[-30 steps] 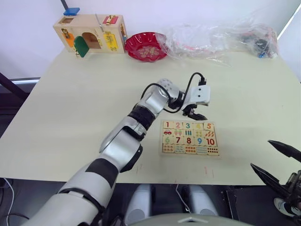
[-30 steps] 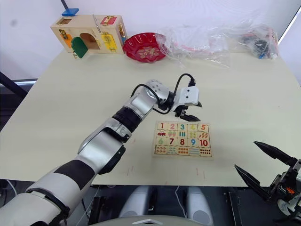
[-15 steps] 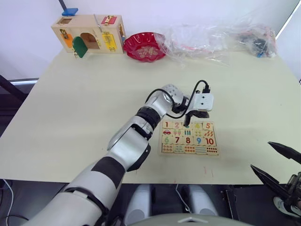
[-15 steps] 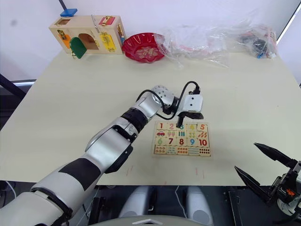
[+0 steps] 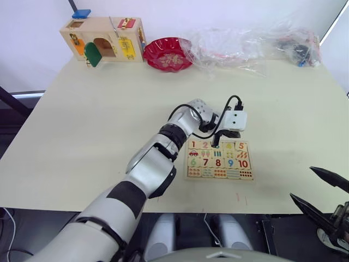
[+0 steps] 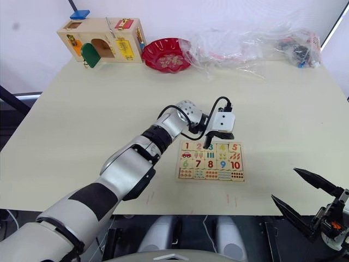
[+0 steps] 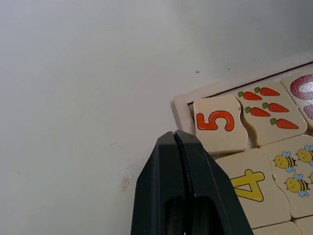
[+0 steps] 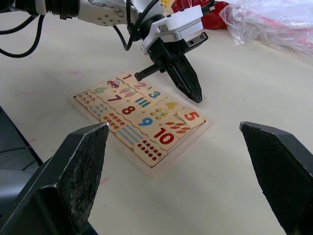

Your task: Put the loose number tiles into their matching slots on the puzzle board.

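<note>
The puzzle board lies near the bench's front edge. The left hand, fingers together (empty), points at its top row beside tile 4; the right hand is spread wide.

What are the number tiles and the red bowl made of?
The tiles look like pale wood with a smooth, matte face and printed coloured digits; faint grain shows. The red bowl looks like shiny plastic, going by its glossy scalloped rim, though glazed ceramic can't be ruled out.
</note>
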You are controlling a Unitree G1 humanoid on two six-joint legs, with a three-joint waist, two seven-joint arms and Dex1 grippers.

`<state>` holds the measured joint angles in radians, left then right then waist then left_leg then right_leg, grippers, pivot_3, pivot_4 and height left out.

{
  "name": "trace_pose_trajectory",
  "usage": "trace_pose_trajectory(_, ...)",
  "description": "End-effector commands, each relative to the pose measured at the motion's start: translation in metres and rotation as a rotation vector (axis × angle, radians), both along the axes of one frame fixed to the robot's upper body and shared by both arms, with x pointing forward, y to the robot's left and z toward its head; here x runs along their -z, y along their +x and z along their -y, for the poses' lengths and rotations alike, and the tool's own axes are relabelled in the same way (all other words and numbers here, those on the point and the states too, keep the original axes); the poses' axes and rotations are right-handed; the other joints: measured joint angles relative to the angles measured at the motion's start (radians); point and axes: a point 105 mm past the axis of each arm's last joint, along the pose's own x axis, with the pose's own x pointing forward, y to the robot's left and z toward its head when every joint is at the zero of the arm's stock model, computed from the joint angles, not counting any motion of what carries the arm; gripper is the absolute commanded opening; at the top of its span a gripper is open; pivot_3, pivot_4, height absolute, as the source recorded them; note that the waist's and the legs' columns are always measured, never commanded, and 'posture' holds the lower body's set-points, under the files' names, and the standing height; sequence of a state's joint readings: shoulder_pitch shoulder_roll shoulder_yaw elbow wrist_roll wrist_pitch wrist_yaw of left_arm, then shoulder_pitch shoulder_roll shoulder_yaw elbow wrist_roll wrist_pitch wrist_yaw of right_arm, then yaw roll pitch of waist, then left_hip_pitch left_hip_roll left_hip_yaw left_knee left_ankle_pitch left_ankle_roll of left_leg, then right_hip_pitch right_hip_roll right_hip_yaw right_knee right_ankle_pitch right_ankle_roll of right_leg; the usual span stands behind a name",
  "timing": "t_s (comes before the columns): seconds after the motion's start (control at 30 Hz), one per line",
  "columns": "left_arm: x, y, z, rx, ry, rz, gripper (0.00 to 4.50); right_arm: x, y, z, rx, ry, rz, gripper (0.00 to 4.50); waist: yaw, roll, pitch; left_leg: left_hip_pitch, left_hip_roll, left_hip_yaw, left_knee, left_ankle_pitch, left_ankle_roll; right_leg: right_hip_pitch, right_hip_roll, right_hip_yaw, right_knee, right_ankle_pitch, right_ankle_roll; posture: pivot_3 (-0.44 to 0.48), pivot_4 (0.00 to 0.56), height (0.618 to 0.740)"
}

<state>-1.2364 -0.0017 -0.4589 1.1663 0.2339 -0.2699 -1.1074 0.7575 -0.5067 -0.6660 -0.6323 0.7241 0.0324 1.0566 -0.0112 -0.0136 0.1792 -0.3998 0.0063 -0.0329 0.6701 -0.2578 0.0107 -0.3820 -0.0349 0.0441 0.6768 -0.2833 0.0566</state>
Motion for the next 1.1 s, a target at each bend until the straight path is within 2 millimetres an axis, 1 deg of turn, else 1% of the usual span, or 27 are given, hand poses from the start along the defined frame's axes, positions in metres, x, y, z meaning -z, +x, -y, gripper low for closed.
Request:
trace_pose_trajectory(0.03, -0.006, -0.002, 0.005, 0.022, -0.024, 0.017, 0.02, -0.006, -0.002, -0.004, -0.019, -0.004, 0.026, 4.5, 0.0, 0.0, 0.0, 0.0, 0.0, 0.0, 0.0, 0.0, 0.0, 0.0, 0.0, 0.0, 0.0, 0.0, 0.0, 0.0, 0.15, 0.74)
trace_pose_trajectory(0.53, 0.002, -0.008, 0.003, 0.051, 0.002, -0.002, 0.02, -0.007, -0.003, -0.006, -0.022, -0.001, 0.024, 4.5, 0.0, 0.0, 0.0, 0.0, 0.0, 0.0, 0.0, 0.0, 0.0, 0.0, 0.0, 0.0, 0.0, 0.0, 0.0, 0.0, 0.15, 0.74)
trace_pose_trajectory(0.9, 0.002, -0.01, 0.003, 0.064, -0.001, -0.006, 0.02, -0.007, -0.003, -0.006, -0.021, -0.001, 0.023, 4.5, 0.0, 0.0, 0.0, 0.0, 0.0, 0.0, 0.0, 0.0, 0.0, 0.0, 0.0, 0.0, 0.0, 0.0, 0.0, 0.0, 0.15, 0.74)
trace_pose_trajectory(1.0, 0.0, -0.006, 0.001, 0.044, -0.012, 0.005, 0.02, -0.007, -0.003, -0.006, -0.023, 0.0, 0.021, 4.5, 0.0, 0.0, 0.0, 0.0, 0.0, 0.0, 0.0, 0.0, 0.0, 0.0, 0.0, 0.0, 0.0, 0.0, 0.0, 0.0, 0.15, 0.74)
trace_pose_trajectory(1.1, -0.009, -0.003, -0.001, 0.023, -0.074, -0.007, 0.02, -0.007, -0.003, -0.008, -0.029, 0.003, 0.019, 4.5, -0.001, 0.0, 0.0, 0.0, 0.0, 0.0, 0.0, 0.0, 0.0, 0.0, 0.0, 0.0, 0.0, 0.0, 0.0, 0.0, 0.15, 0.74)
